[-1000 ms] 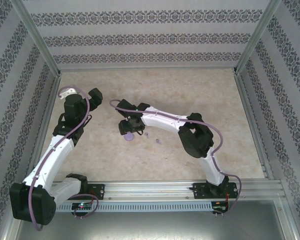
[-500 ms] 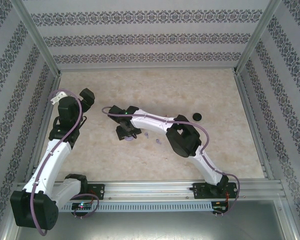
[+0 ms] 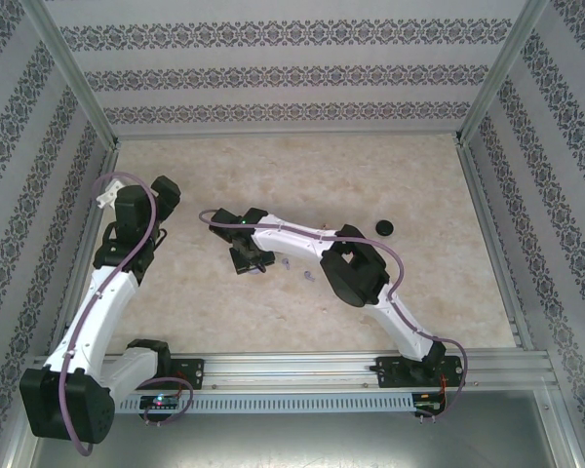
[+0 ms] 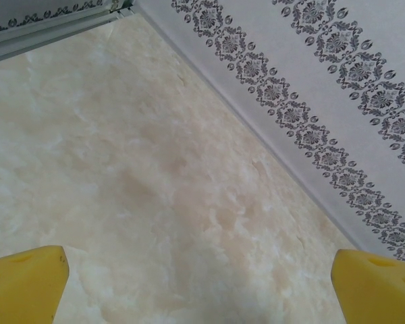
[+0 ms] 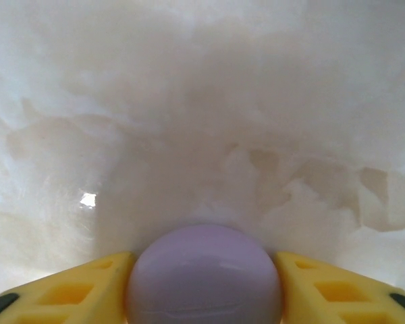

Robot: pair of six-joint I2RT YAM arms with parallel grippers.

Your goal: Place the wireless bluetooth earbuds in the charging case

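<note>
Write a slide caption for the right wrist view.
Right gripper with yellow fingers pressed against both sides of a round purple case on the marbled table.

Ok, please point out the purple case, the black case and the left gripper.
purple case [image 5: 204, 270]: right wrist view, middle of its rounded top.
black case [image 3: 383, 228]: top external view, centre of its top.
left gripper [image 4: 197, 262]: left wrist view, midway between its yellow fingertips.

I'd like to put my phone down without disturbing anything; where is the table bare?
Bare: the far table along the back wall, and right of the black case. Crowded: around the right gripper, purple case and purple earbuds.
</note>
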